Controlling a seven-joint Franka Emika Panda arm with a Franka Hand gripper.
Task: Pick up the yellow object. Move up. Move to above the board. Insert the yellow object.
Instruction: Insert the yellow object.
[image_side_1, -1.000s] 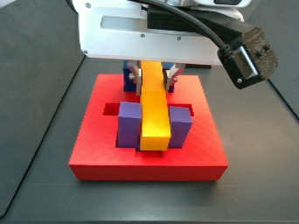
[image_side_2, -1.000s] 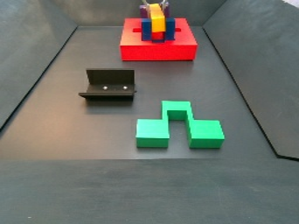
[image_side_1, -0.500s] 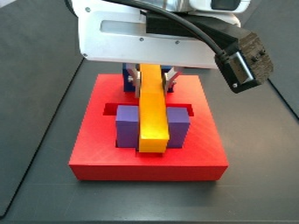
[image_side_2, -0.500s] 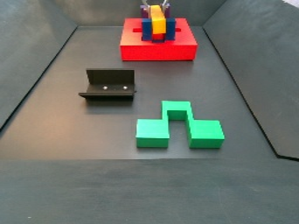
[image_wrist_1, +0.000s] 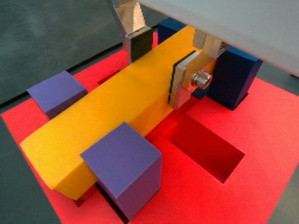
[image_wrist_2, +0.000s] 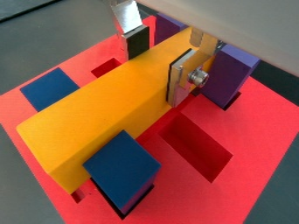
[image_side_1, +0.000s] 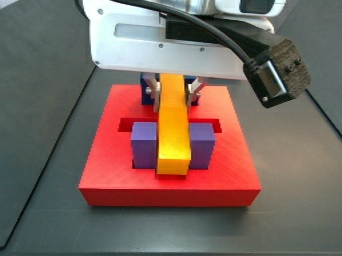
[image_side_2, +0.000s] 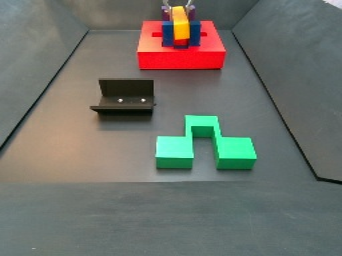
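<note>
The gripper (image_wrist_1: 163, 61) is hanging over the board (image_side_1: 120, 180), its two fingers (image_wrist_1: 184, 77) clamping the one yellow bar (image_wrist_1: 111, 109). The bar is lying between the posts on the board; four posts (image_wrist_2: 122, 166) are showing in both wrist views. One fixture (image_side_2: 124, 98) and one green block (image_side_2: 201, 145) are sitting on the floor, well apart from the board.

Bright, even light; soft shadows, sharp focus.

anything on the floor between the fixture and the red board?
No. In a side view, bare dark floor separates the fixture from the board; the gripper holds the yellow object there.
</note>
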